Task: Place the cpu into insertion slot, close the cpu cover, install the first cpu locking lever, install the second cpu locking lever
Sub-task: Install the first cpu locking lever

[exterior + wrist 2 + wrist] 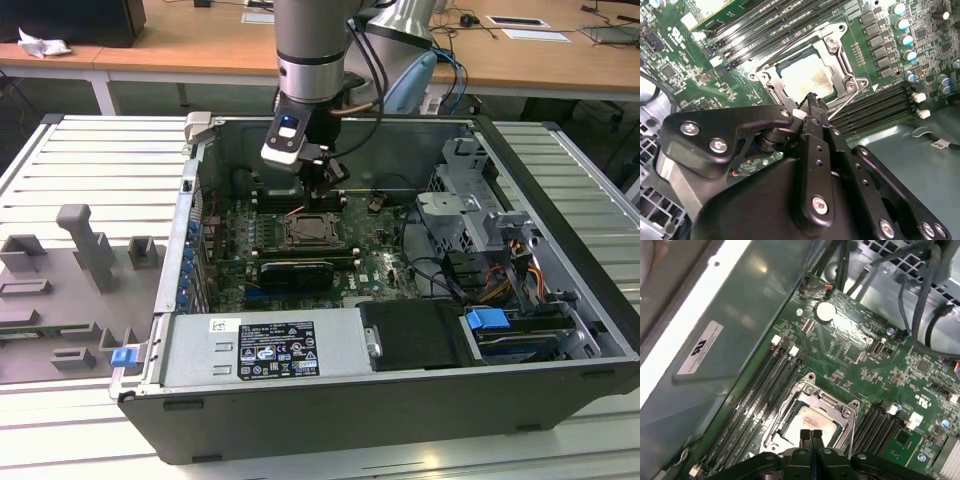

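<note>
Chip (805, 75) is seated flat in the socket (310, 232), metal top up. It's square, so no long axis to speak of, and it's framed by the cover (837, 52), seemingly folded down to pin it. Gripper (812, 102) fingers are pressed together, parked at the socket's edge beside a wire lever (845, 105) — probably to push it.

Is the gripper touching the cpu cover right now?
Cannot tell. In the second wrist view the gripper sits in front of one edge of the cpu cover, hiding any contact or gap.
</note>
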{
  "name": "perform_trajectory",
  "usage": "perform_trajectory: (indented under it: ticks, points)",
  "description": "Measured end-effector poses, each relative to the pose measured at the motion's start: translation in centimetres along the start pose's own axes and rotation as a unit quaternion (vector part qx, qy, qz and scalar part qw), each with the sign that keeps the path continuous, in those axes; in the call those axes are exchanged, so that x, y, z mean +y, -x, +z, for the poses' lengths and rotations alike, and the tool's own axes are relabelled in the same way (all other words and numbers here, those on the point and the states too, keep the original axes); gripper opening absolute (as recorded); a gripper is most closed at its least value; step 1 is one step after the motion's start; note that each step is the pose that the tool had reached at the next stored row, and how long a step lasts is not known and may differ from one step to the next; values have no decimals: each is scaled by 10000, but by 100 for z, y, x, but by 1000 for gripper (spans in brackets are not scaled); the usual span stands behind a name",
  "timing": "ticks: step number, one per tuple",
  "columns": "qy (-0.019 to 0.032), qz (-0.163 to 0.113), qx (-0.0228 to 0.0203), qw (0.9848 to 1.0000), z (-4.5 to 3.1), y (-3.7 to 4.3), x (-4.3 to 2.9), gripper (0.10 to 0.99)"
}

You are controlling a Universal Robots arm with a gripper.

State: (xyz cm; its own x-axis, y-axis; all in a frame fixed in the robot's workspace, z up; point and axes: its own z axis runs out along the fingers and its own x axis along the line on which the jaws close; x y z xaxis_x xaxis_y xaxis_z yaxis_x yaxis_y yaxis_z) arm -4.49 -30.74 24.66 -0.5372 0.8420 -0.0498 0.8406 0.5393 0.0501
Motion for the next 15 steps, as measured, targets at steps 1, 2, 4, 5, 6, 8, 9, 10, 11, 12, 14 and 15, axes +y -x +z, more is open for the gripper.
perform_trajectory:
  ticks: [1, 2, 4, 5, 6, 8, 9, 10, 11, 12, 14, 15]
  points:
    - [4, -87, 4, 10000, 0, 0, 0, 106]
    - [8, -165, 8, 9999, 0, 0, 0, 106]
    - [17, -327, 17, 9995, 0, 0, 0, 106]
    - [18, -370, 19, 9993, 0, 0, 0, 106]
    - [21, -414, 21, 9991, 0, 0, 0, 106]
    - [26, -513, 26, 9987, 0, 0, 0, 106]
    - [29, -590, 30, 9982, 0, 0, 0, 106]
    - [33, -672, 34, 9977, 0, 0, 0, 106]
    - [36, -716, 36, 9974, 0, 0, 0, 106]
    - [38, -755, 38, 9971, 0, 0, 0, 106]
    - [42, -835, 42, 9965, 0, 0, 0, 106]
    - [44, -872, 44, 9962, 0, 0, 0, 106]
